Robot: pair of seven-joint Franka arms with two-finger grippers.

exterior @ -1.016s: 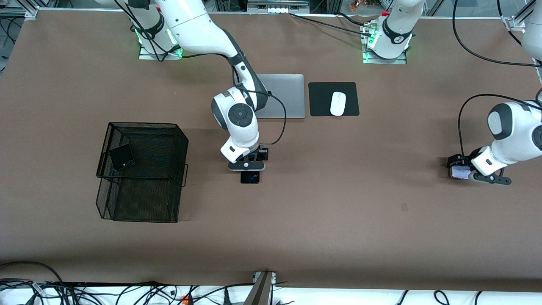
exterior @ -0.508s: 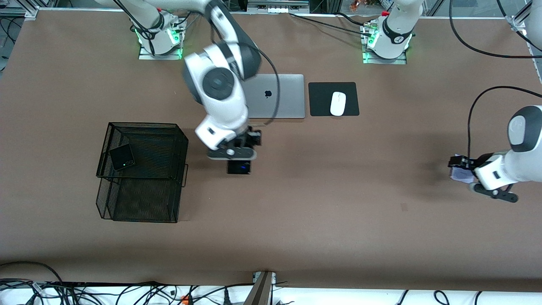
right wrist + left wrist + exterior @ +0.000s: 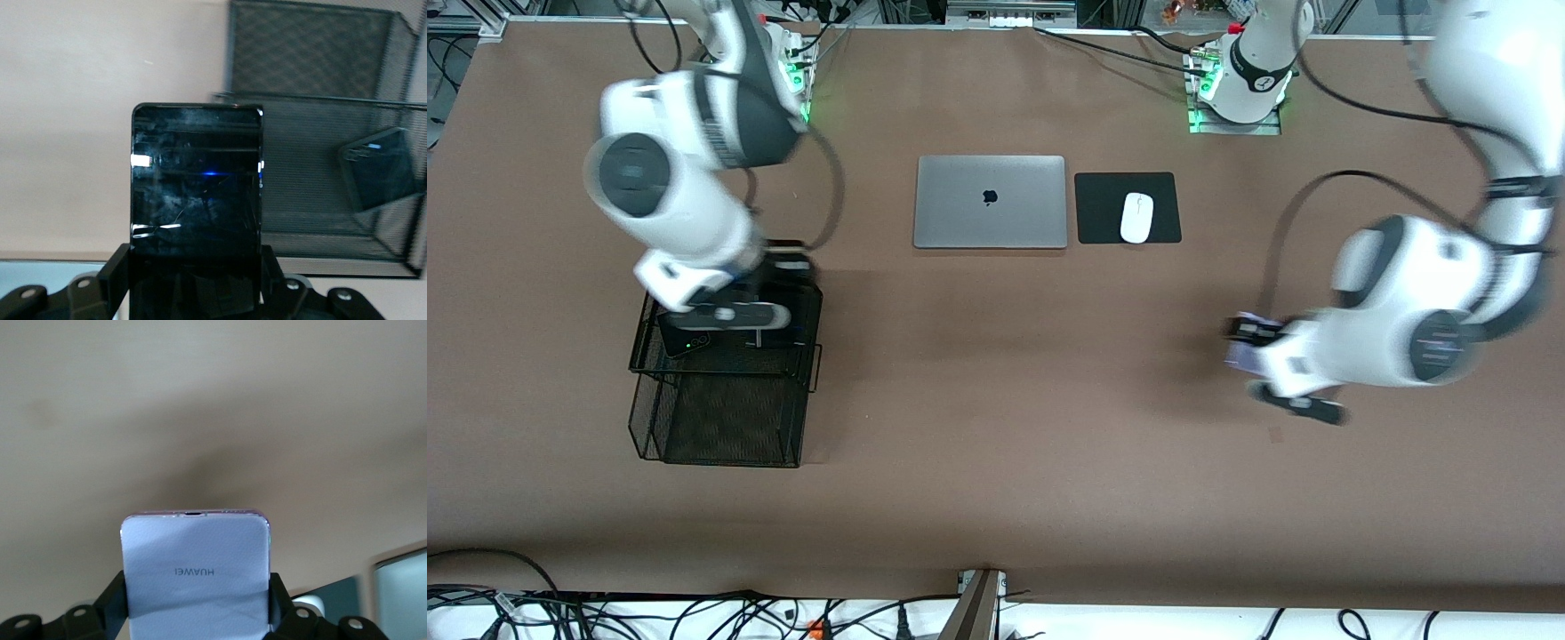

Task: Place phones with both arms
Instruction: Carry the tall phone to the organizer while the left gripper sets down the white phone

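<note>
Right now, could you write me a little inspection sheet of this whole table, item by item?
Surface: brown table, bare in the middle.
Job's things: small black phone lying in the wire mesh basket; long black phone and white-lilac phone each carried by an arm.
Clutter: closed silver laptop; white mouse on a black mouse pad.
Hands: right hand over the basket, shut on the long black phone; left hand over bare table toward the left arm's end, shut on the white-lilac phone.
Cables: black cables along the table's front edge.
Surroundings: nothing seen.
</note>
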